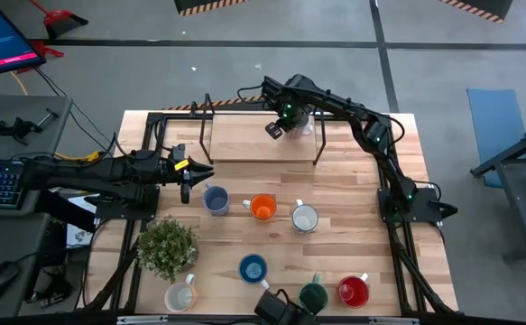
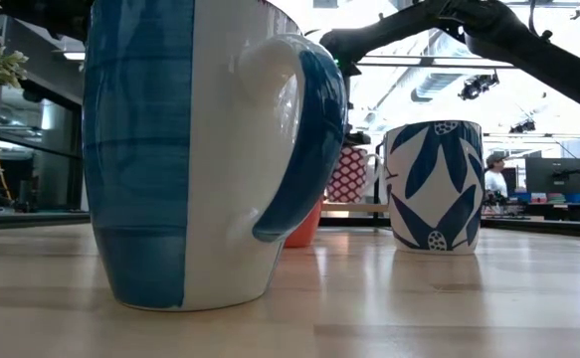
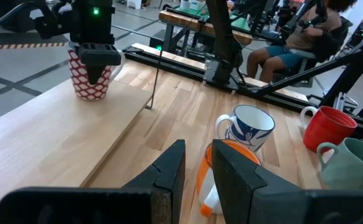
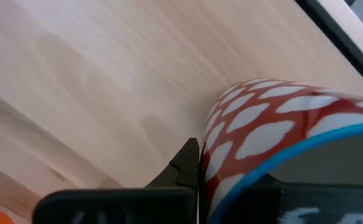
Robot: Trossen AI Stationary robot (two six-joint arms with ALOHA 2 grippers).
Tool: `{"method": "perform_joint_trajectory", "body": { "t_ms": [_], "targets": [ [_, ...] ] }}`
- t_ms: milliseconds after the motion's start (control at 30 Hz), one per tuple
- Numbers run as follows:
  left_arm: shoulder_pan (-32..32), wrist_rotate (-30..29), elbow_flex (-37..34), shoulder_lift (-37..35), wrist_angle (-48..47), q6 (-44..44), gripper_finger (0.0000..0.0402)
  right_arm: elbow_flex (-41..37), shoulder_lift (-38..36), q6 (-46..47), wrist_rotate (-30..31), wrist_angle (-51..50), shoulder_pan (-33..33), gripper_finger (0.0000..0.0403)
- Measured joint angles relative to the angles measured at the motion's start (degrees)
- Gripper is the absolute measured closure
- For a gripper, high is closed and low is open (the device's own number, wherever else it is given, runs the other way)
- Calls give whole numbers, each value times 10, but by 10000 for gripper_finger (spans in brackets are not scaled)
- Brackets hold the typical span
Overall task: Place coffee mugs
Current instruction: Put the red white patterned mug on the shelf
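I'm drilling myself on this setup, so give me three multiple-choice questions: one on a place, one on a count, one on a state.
1. Where does the red-and-white mug stand?
A. on the raised shelf
B. beside the plant
C. on the floor

2. How many mugs show from above?
A. five
B. eight
C. eleven

3. What is the left gripper holding?
A. the orange mug
B. nothing
C. the plant

Answers: 1 A, since it sits on the shelf board at the far end. 2 B, with seven on the table plus one on the shelf. 3 B, since there is an empty gap between its fingers.
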Motion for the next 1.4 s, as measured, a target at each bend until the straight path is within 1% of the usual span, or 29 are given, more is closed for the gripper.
{"method": "perform_joint_trajectory", "body": {
  "t_ms": [267,433,633,1133,1400],
  "targets": [
    [0,0,0,0,0,0,330,1,0,-10,0,8,-2,330],
    [0,0,0,0,0,0,330,25,-1,-9,0,-9,-5,311],
    [0,0,0,0,0,0,330,67,0,-9,5,-28,-5,309],
    [0,0,0,0,-13,0,330,67,-31,7,16,-39,4,309],
    [0,0,0,0,-13,0,330,67,-31,2,12,2,23,309]
  ]
}}
